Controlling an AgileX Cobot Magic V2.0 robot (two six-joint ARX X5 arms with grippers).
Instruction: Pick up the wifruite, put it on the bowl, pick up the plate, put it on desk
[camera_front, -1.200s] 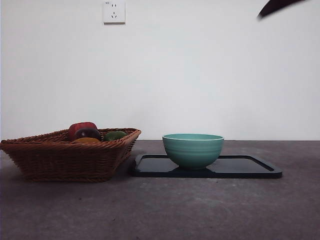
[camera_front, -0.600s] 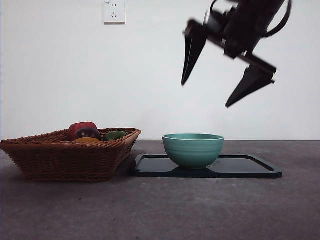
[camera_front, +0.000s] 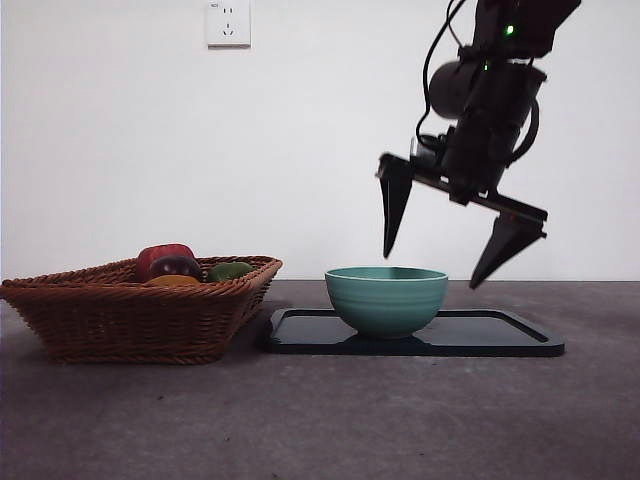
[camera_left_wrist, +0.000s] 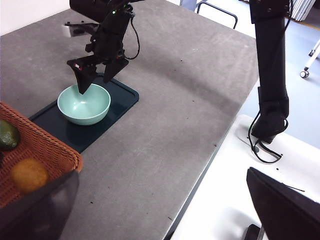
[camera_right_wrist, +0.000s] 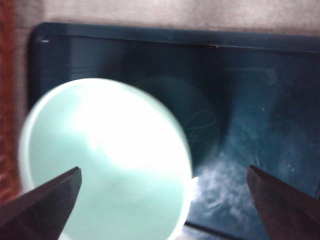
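Lower now, the right gripper (camera_front: 440, 262) hangs over the bowl (camera_front: 386, 299), fingers (camera_front: 394, 205) spread wide, empty. The front and left wrist views show the wifruite (camera_left_wrist: 29, 174) in the basket (camera_left_wrist: 47, 150); the left gripper (camera_left_wrist: 165, 207) is wide too.

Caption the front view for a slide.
Right gripper, fingers open, above the teal bowl on its dark tray; fruit basket alongside.

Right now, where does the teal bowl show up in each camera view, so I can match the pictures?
Front view: the bowl stands centre-right on the dark tray, beneath the open right gripper.
Left wrist view: the bowl sits upper left, on the tray end nearest the wicker basket.
Right wrist view: the bowl fills the lower left, blurred.
Shared landmark: the dark tray under the bowl.
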